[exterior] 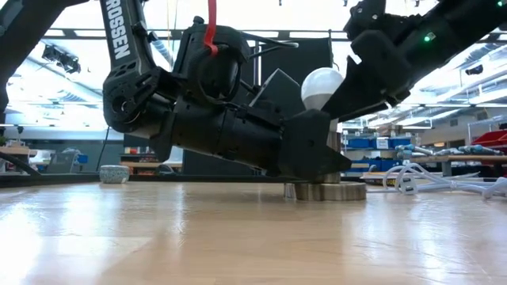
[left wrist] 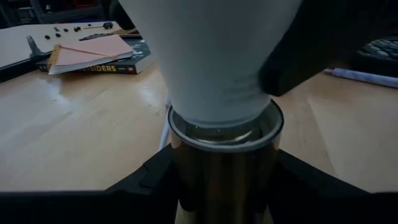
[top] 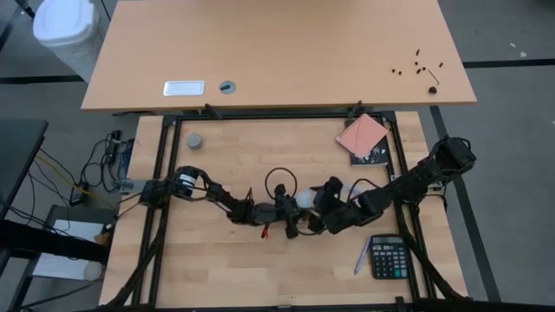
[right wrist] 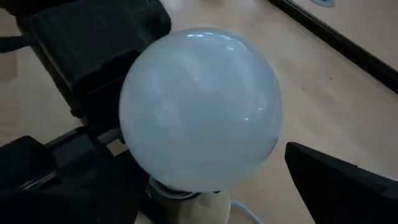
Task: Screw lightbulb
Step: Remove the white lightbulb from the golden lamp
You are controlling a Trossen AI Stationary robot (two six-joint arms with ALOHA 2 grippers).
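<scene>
The small white pear-shaped lightbulb [exterior: 321,85] stands upright, its long axis vertical, narrow base seated in the mouth of the round metal socket [left wrist: 225,163]. The left gripper [top: 290,218] lies low beside the socket, its dark fingers [left wrist: 149,180] clasping the metal cylinder on either side. The right gripper [top: 323,208] reaches from the opposite side, fingers spread wide about the bulb's head; whether they touch it I cannot tell. Both are equally near; turning probably falls to the right.
</scene>
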